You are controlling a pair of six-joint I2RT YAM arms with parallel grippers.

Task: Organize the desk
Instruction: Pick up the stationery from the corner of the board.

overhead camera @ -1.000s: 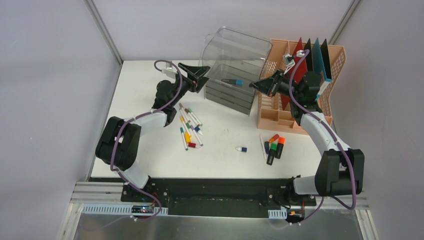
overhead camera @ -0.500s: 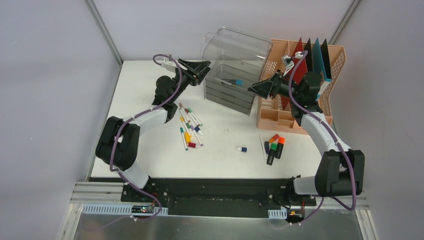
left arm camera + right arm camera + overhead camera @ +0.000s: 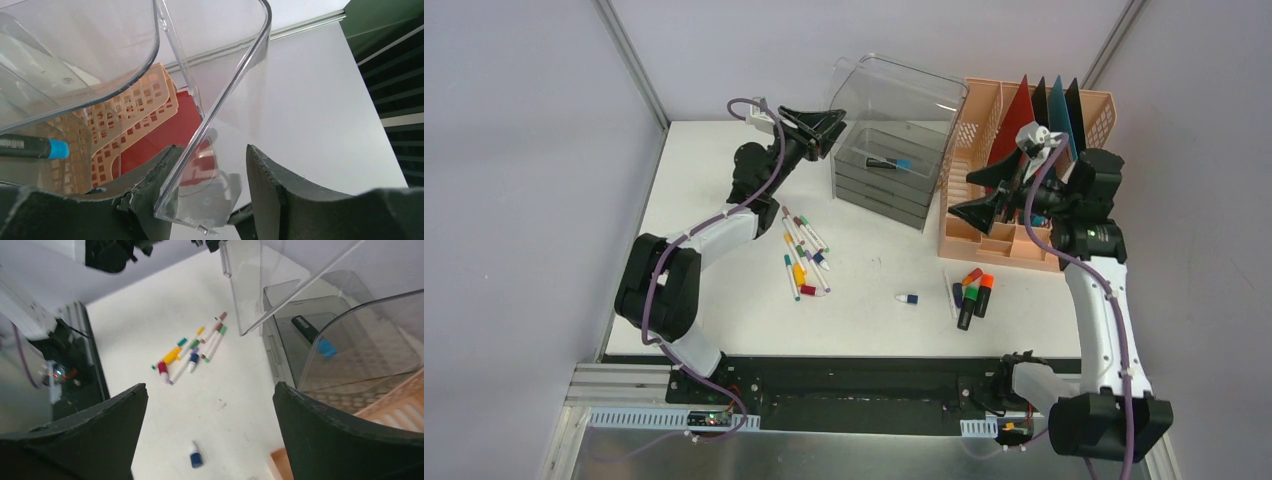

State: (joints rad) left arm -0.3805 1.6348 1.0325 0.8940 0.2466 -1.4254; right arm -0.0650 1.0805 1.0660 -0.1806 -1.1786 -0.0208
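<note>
The left gripper [image 3: 835,131] is opening its fingers [image 3: 280,200], now halfway apart, around a corner of the clear lid [image 3: 902,92] of the clear drawer unit [image 3: 886,190]. The lid is tipped up, with the far part of the desk [image 3: 709,175] lying beneath that hand. The right gripper [image 3: 960,196] is hovering with its jaws spread wide and gripping nothing, by the left edge of the peach organiser [image 3: 980,238], the desk lying below it. Loose markers [image 3: 802,252] and highlighters [image 3: 972,292] are lying on the desk's nearer half, well apart from both hands.
</note>
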